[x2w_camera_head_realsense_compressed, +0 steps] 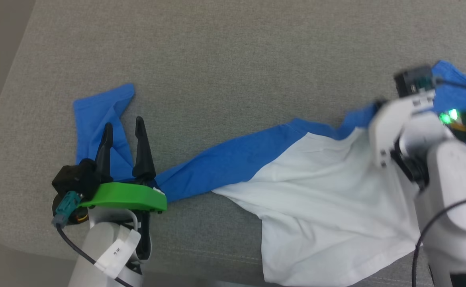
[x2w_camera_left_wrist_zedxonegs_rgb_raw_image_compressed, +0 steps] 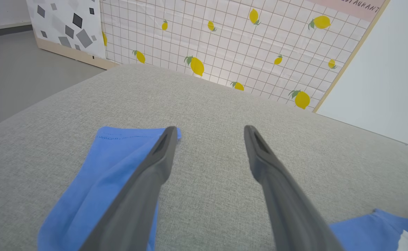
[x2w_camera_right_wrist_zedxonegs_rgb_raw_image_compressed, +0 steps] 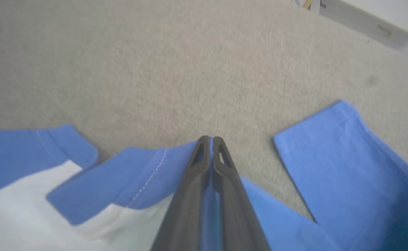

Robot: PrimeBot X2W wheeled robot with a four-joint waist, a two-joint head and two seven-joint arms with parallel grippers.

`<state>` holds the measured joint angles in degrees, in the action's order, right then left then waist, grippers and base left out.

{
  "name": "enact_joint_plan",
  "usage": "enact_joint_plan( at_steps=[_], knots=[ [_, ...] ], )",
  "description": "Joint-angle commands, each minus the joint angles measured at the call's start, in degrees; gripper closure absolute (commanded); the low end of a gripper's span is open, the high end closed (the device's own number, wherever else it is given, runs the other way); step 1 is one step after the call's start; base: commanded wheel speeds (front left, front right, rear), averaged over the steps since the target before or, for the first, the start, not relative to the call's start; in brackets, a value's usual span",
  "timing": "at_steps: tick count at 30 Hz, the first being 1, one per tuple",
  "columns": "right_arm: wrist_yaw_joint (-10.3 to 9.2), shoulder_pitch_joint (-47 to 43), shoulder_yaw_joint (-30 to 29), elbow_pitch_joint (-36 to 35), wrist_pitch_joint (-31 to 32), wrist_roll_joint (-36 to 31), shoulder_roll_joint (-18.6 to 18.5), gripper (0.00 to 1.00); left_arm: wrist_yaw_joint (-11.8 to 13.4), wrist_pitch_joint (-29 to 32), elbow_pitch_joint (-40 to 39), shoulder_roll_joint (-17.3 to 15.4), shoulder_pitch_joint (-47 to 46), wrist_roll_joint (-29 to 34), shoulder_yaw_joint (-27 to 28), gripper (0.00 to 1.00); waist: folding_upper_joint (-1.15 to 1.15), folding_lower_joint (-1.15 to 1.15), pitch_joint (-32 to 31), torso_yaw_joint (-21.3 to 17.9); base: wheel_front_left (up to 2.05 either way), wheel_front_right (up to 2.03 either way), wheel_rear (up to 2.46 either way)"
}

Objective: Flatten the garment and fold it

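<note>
So the robot's pale left arm is coming in over the near-left corner of the grey woven-fabric cushion (x2w_camera_head_realsense_compressed: 233, 48), and the soft long-sleeved shirt (x2w_camera_head_realsense_compressed: 328, 207) with the white body and bright blue sleeves is lying crumpled across the right half of it. The white hem is reaching the near edge, towards the near-right corner. A bit further in, one blue sleeve is running leftwards from the body and bending up, with its cuff ending about midway between the near and far edges on the left side. The left gripper (x2w_camera_head_realsense_compressed: 124, 122) is sitting right over that sleeve with its two long dark fingers spread wide, gripping nothing. From the left wrist camera the left gripper (x2w_camera_left_wrist_zedxonegs_rgb_raw_image_compressed: 210, 128) is showing one finger across the sleeve of the shirt (x2w_camera_left_wrist_zedxonegs_rgb_raw_image_compressed: 96, 181) and the other over bare cushion (x2w_camera_left_wrist_zedxonegs_rgb_raw_image_compressed: 207, 104); I can't tell if they're touching the cloth. Over by the right edge, the right gripper (x2w_camera_right_wrist_zedxonegs_rgb_raw_image_compressed: 207, 137) is pinching its fingers tight together with a strip of blue showing between them, so it's holding a blue fold of the shirt (x2w_camera_right_wrist_zedxonegs_rgb_raw_image_compressed: 137, 174) up by the shoulder, just beside the second sleeve. Bare cushion (x2w_camera_right_wrist_zedxonegs_rgb_raw_image_compressed: 190, 69) is stretching away beyond that. Past the far edge, a grid-patterned panel with yellow lemons (x2w_camera_left_wrist_zedxonegs_rgb_raw_image_compressed: 225, 42) is leaning upright.
</note>
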<state>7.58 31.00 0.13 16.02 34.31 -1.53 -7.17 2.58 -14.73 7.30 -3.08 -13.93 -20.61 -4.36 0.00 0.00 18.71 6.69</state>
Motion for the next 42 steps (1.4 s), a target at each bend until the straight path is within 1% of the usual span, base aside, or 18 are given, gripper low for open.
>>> enact_joint_plan(
  at_steps=[1, 4, 8, 9, 10, 13, 14, 18, 21, 25, 27, 31, 32, 34, 36, 42],
  knots=[
    [-0.09, 3.5, 1.3, 0.9, -2.6, -0.5, 0.5, 1.0, 0.1, -0.3, 0.2, 0.2, -1.1, -0.4, -0.1, 0.0, 0.0, 0.0, 0.2, 0.2, 0.0, 0.0, 0.0],
    [-0.09, 9.6, 3.9, 4.0, -8.0, -1.3, 1.4, 1.0, 0.1, -0.3, 0.5, 0.2, -1.9, -0.7, -0.6, 0.0, 0.0, 0.0, 0.5, 1.0, 0.0, 0.0, 0.0],
    [-0.09, 14.4, 5.1, 10.0, -11.8, -1.4, 2.6, 1.0, 0.5, -0.3, 0.7, 0.2, -2.5, -1.3, -1.4, 0.0, 0.0, 0.0, 0.5, 2.0, 0.0, 0.0, 0.0],
    [-0.09, 14.9, 5.1, 11.5, -12.0, -1.3, 2.8, 0.75, 0.6, -0.3, 0.8, 0.2, -2.5, -1.4, -1.6, 0.0, 0.0, 0.0, 0.5, 2.2, 0.0, 0.0, 0.0],
    [-0.09, 15.1, 5.1, 13.3, -12.0, -1.1, 3.0, 0.0, 0.7, -0.3, 1.0, 0.2, -2.5, -1.6, -1.9, 0.0, 0.0, 0.0, 0.3, 2.5, 0.0, 0.0, 0.0],
    [-0.09, 14.6, 4.6, 16.6, -12.0, -0.5, 3.2, 0.0, 0.9, -0.3, 1.3, 0.2, -2.3, -1.8, -2.0, 0.0, 0.0, 0.0, -0.4, 2.5, 0.0, 0.0, 0.0],
    [-0.09, 13.9, 3.8, 17.2, -12.9, 0.1, 3.2, 0.0, 0.9, -0.3, 1.6, 0.2, -2.1, -1.8, -1.8, 0.0, 0.0, 0.0, -1.0, 2.4, 0.0, 0.0, 0.0],
    [-0.09, 10.2, 0.6, 16.1, -17.2, 2.0, 3.0, 0.0, 0.7, -0.3, 1.9, 0.2, -0.8, -1.0, -1.3, 0.0, 0.0, 0.0, -3.2, 1.1, 0.0, 0.0, 0.0],
    [-0.09, 5.3, -1.6, 12.6, -21.3, 3.7, 3.0, 0.0, -0.2, -0.3, 2.6, 0.2, 0.1, -0.1, -2.1, 0.0, 0.0, 0.0, -5.4, -0.5, 0.0, 0.0, 0.0],
    [-0.09, -2.9, -2.9, 5.5, -25.6, 6.2, 3.1, 0.0, -1.9, 0.2, 6.1, 0.2, -0.3, 1.0, -5.9, 0.0, 0.0, 0.0, -7.7, -2.6, 0.0, 0.0, 0.0],
    [-0.09, -7.4, -4.0, 1.3, -27.3, 7.3, 3.2, 0.0, -2.6, 2.0, 8.4, 0.2, -1.5, 1.8, -8.2, 0.0, 0.0, 0.0, -8.5, -3.7, 0.0, 0.0, 0.0],
    [-0.09, -16.0, -5.9, -6.4, -28.8, 9.2, 3.9, 0.0, -3.0, 8.8, 14.4, 0.1, -5.4, 3.3, -12.2, 0.0, 0.0, 0.0, -9.5, -6.1, 0.0, 0.0, 0.0],
    [-0.09, -19.1, -5.9, -8.8, -28.4, 10.2, 4.1, 0.0, -2.2, 13.3, 17.9, -0.3, -7.5, 4.5, -13.3, 0.0, 0.0, 0.0, -9.6, -7.4, 0.0, 0.0, 0.0],
    [-0.09, -21.4, -5.4, -10.4, -27.8, 11.2, 4.2, 0.0, -1.4, 17.7, 20.9, -1.0, -9.8, 5.8, -14.3, 0.0, 0.0, 0.0, -9.5, -8.6, 0.0, 0.0, 0.0],
    [-0.09, -22.8, -4.6, -11.3, -27.4, 12.8, 4.3, 0.0, -1.2, 21.4, 23.0, -1.6, -11.7, 6.8, -15.2, 0.0, 0.0, 0.0, -9.2, -9.5, 0.0, 0.0, 0.0],
    [-0.09, -24.0, -2.8, -13.5, -27.0, 15.0, 4.3, 0.0, -1.9, 32.8, 29.1, -3.9, -17.8, 8.7, -17.4, 0.0, 0.0, 0.0, -7.3, -11.7, 0.0, 0.0, 0.0]
  ],
)
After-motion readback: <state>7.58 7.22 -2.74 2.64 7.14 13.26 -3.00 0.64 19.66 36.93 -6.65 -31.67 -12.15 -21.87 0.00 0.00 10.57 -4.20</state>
